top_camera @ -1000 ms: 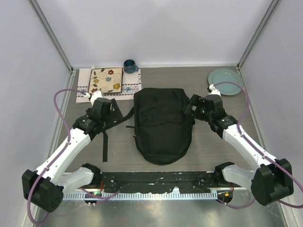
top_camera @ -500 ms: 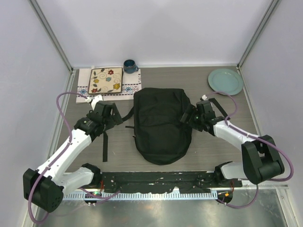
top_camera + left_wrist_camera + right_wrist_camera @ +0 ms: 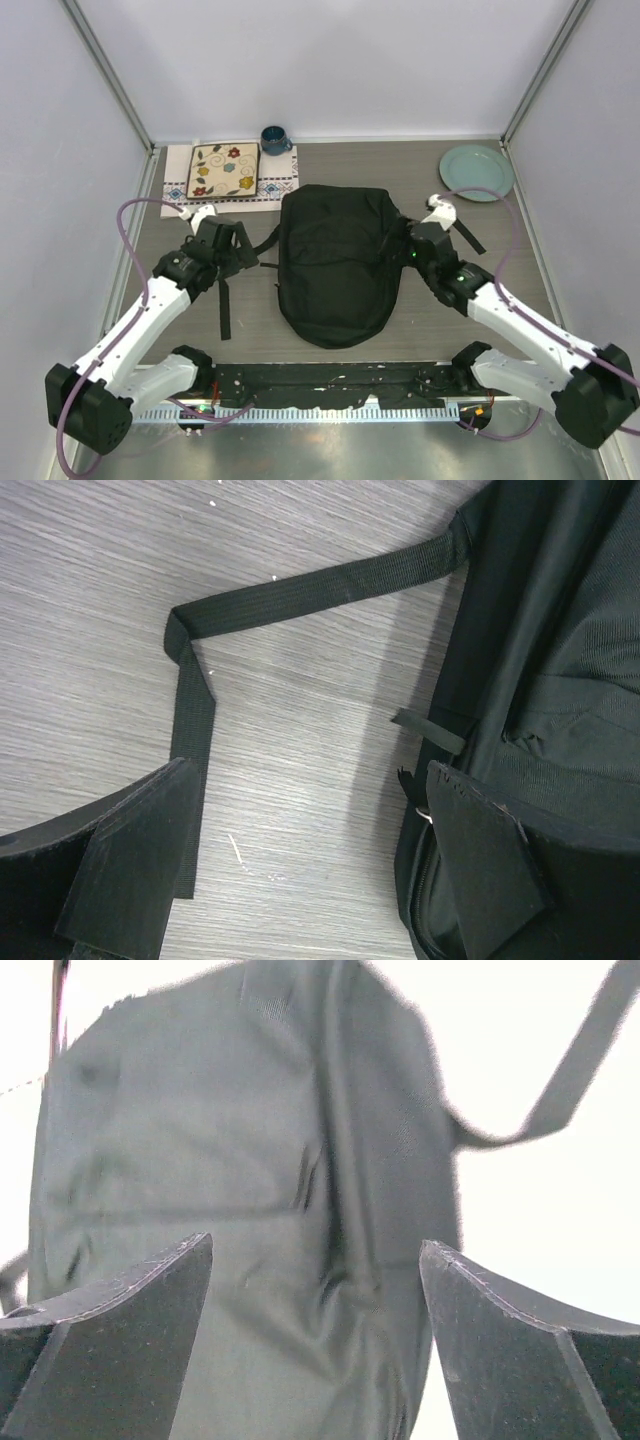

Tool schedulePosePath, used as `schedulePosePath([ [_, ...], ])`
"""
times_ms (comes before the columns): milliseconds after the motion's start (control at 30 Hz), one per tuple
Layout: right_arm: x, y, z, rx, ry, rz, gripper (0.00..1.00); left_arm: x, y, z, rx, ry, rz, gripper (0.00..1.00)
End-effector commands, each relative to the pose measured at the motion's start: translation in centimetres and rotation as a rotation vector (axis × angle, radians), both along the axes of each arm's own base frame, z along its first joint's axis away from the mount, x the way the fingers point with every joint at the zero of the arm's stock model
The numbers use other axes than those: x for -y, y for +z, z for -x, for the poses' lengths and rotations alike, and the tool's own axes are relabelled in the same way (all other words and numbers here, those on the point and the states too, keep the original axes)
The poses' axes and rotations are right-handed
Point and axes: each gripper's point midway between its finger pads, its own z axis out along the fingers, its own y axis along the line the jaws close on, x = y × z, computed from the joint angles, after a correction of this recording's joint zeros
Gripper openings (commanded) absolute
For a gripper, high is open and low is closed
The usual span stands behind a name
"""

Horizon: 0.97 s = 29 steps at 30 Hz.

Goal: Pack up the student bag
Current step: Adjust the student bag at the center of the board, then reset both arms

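The student bag [image 3: 335, 262], a large black fabric backpack, lies flat in the middle of the table. Its webbing straps trail out on both sides [image 3: 222, 305]. My left gripper [image 3: 240, 250] is open at the bag's left edge; in the left wrist view one finger is over the strap [image 3: 190, 720] and the other over the bag's zipper side [image 3: 540, 680]. My right gripper [image 3: 395, 245] is open at the bag's right edge, and the bag's fabric [image 3: 250, 1160] fills the space between its fingers in the right wrist view.
A flowered pad [image 3: 224, 170] lies on a patterned cloth [image 3: 280, 185] at the back left, with a dark blue mug [image 3: 274, 139] behind it. A pale green plate [image 3: 476, 172] sits at the back right. Walls close in the table's sides.
The right arm has kept its gripper at the bag's right edge. The bag has shifted slightly left. The left gripper has edged toward the front.
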Motion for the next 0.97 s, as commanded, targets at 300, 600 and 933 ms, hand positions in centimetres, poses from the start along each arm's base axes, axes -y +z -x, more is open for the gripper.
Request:
schedulePosePath([
  [300, 17.3, 2.6, -1.7, 0.229, -0.664, 0.532, 0.90, -2.5, 4.2, 0.3, 0.181, 0.063, -0.028, 1.00],
  [600, 19.2, 0.2, -0.5, 0.244, -0.749, 0.533, 0.97, -3.4, 4.7, 0.8, 0.225, 0.075, -0.049, 1.00],
  [933, 21.6, -2.3, 0.7, 0.300, -0.817, 0.599, 0.97, -2.7, 4.2, 0.0, 0.216, 0.061, -0.039, 0.99],
])
